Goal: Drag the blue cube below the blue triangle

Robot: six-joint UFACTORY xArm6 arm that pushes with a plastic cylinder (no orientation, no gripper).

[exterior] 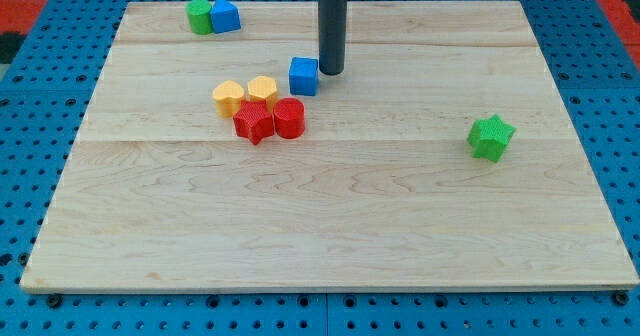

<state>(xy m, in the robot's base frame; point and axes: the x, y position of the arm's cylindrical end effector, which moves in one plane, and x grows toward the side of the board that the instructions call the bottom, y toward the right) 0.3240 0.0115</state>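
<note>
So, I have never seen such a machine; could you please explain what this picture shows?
This is one camera view of a wooden board. The dark rod coming from the view's top is a robot arm's pushing tool. It holds nothing; its tip slides on the board, now just to the view's right of the blue cube. Near the top-left corner a blue triangle touches a green cylinder. Left of the cube, two yellow blocks, a red star and a red cylinder cluster together. A green star sits alone on the right.
</note>
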